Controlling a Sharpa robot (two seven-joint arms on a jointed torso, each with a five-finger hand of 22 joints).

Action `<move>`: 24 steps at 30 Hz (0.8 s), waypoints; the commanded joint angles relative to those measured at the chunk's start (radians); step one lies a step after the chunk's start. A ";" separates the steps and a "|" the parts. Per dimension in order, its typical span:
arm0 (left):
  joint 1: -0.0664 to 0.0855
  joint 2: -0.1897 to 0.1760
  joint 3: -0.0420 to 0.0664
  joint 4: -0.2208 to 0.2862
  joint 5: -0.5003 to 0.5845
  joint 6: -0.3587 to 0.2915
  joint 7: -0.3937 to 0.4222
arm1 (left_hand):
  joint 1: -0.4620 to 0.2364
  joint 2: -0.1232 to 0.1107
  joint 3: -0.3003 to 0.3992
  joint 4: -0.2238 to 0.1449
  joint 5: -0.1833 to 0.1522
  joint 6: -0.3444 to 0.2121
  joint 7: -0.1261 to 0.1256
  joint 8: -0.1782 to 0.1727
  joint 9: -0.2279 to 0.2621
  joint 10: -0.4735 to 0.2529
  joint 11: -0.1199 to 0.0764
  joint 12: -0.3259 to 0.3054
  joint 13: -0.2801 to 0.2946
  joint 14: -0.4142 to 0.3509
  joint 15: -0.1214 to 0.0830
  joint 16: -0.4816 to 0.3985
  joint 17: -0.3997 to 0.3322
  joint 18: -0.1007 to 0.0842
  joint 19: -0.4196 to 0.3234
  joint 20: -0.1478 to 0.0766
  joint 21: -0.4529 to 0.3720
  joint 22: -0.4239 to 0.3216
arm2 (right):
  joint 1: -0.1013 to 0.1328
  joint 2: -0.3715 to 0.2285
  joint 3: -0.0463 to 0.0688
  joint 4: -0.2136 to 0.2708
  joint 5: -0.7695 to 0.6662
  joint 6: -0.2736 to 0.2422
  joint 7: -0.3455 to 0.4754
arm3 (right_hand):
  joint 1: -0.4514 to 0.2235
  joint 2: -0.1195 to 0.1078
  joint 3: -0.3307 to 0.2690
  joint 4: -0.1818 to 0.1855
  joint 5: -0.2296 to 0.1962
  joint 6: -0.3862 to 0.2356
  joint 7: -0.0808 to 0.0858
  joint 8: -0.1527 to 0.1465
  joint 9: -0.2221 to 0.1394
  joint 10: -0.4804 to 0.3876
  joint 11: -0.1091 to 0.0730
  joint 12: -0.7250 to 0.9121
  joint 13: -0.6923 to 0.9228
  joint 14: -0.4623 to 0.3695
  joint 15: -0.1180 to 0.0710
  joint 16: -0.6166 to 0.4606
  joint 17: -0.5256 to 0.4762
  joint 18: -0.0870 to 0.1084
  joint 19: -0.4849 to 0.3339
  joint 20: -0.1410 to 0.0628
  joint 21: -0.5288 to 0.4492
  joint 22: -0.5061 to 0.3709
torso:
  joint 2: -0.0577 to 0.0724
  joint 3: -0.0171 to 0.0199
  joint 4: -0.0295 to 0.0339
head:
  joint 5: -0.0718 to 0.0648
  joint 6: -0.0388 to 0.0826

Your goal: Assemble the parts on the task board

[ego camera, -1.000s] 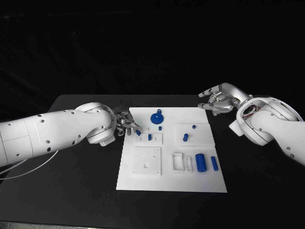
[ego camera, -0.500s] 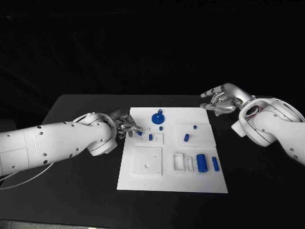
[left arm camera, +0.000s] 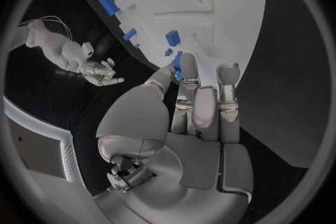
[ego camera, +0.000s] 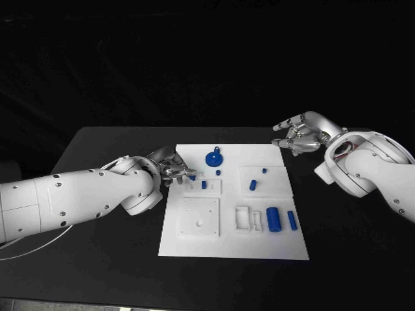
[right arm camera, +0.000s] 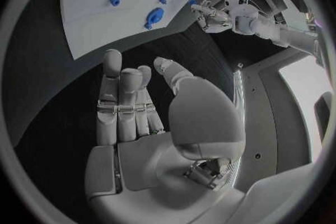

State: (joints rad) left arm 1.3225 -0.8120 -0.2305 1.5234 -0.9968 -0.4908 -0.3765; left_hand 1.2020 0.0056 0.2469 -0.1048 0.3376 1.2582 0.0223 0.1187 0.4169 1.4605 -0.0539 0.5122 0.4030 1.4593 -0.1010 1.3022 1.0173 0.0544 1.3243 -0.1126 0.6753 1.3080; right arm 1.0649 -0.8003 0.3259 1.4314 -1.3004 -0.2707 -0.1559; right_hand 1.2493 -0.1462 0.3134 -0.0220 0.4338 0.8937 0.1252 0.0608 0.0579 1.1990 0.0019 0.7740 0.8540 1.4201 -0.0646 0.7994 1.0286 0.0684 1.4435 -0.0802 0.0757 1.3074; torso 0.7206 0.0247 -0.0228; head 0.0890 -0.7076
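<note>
The board (ego camera: 264, 243) sits mid-table with blue parts on it: a round knob piece (ego camera: 213, 158) near the far edge, small pegs (ego camera: 252, 185) in the recessed panels, two cylinders (ego camera: 274, 220) beside the empty near right slots. The left hand (ego camera: 173, 170) is at the board's left edge, pinching a small blue peg (left arm camera: 178, 66) between thumb and fingertips. Since a second ago it has turned slightly but stayed in place. The right hand (ego camera: 303, 134) hovers off the far right corner, fingers loosely curled, holding nothing, basically unmoved.

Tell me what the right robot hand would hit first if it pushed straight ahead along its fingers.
Probably the task board: the right robot hand points its fingers over bare black table toward the board's far right corner, though depth is uncertain.
</note>
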 commanded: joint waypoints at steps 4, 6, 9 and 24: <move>-0.004 0.006 -0.001 -0.006 -0.027 -0.016 0.006 | 0.012 -0.001 0.058 -0.049 0.007 0.031 -0.023 0.002 0.016 0.052 -0.011 0.004 -0.002 -0.003 -0.007 0.006 -0.001 0.015 0.005 -0.002 0.005 0.034 | -0.001 -0.001 0.000 0.002 -0.001 -0.001 0.008 | -0.007 -0.002 -0.002 0.007 0.006 -0.002 -0.002 -0.004 -0.001 -0.003 -0.003 0.005 0.001 0.004 -0.003 0.003 0.001 0.010 0.000 -0.004 -0.002 0.000 | 0.000 0.0000 -0.0003 | 0.000 -0.002; -0.005 0.007 -0.001 -0.008 -0.032 -0.012 0.003 | 0.012 -0.001 0.058 -0.049 0.007 0.031 -0.023 0.002 0.016 0.052 -0.011 0.004 -0.002 -0.003 -0.007 0.006 -0.001 0.015 0.005 -0.002 0.005 0.034 | -0.001 -0.001 0.000 0.001 -0.001 -0.001 0.008 | -0.007 -0.002 -0.002 0.007 0.006 -0.002 -0.002 -0.004 -0.001 -0.003 -0.003 0.005 0.001 0.004 -0.003 0.003 0.001 0.010 0.000 -0.004 -0.002 0.000 | 0.000 -0.0001 -0.0007 | 0.001 -0.002; -0.008 0.011 -0.002 -0.013 -0.041 -0.004 -0.004 | 0.012 -0.001 0.058 -0.049 0.007 0.031 -0.023 0.002 0.016 0.052 -0.011 0.004 -0.002 -0.003 -0.007 0.006 -0.001 0.015 0.005 -0.002 0.005 0.034 | -0.001 -0.001 0.000 0.001 0.000 -0.001 0.008 | -0.007 -0.002 -0.002 0.007 0.006 -0.002 -0.002 -0.004 -0.001 -0.003 -0.003 0.005 0.001 0.004 -0.003 0.003 0.001 0.010 0.000 -0.004 -0.002 0.000 | 0.000 -0.0004 -0.0005 | 0.001 -0.003; -0.021 0.023 -0.005 -0.025 -0.051 0.039 -0.022 | 0.013 -0.001 0.060 -0.048 0.007 0.032 -0.023 -0.001 0.016 0.051 -0.010 0.005 -0.006 -0.004 -0.007 0.006 -0.006 0.014 0.002 -0.002 0.005 0.034 | -0.003 -0.001 0.000 0.001 0.000 -0.001 0.009 | -0.007 -0.002 -0.002 0.007 0.006 -0.002 -0.002 -0.004 -0.001 -0.003 -0.003 0.005 0.001 0.004 -0.003 0.003 0.001 0.010 0.000 -0.004 -0.002 0.000 | 0.000 0.0000 -0.0006 | -0.001 -0.005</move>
State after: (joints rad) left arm 1.3022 -0.7908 -0.2362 1.4981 -1.0365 -0.4762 -0.3924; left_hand 1.2067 0.0012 0.2492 -0.1025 0.3416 1.2592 0.0213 0.1152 0.4179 1.4612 -0.0512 0.5120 0.3982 1.4559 -0.1039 1.3049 1.0132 0.0538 1.3241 -0.1126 0.6753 1.3077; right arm 1.0631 -0.8006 0.3259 1.4311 -1.2995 -0.2713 -0.1559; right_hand 1.2493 -0.1462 0.3134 -0.0220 0.4338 0.8937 0.1252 0.0608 0.0579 1.1990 0.0019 0.7740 0.8538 1.4201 -0.0646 0.7994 1.0285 0.0684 1.4435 -0.0802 0.0757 1.3074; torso 0.7206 0.0242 -0.0234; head 0.0881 -0.7123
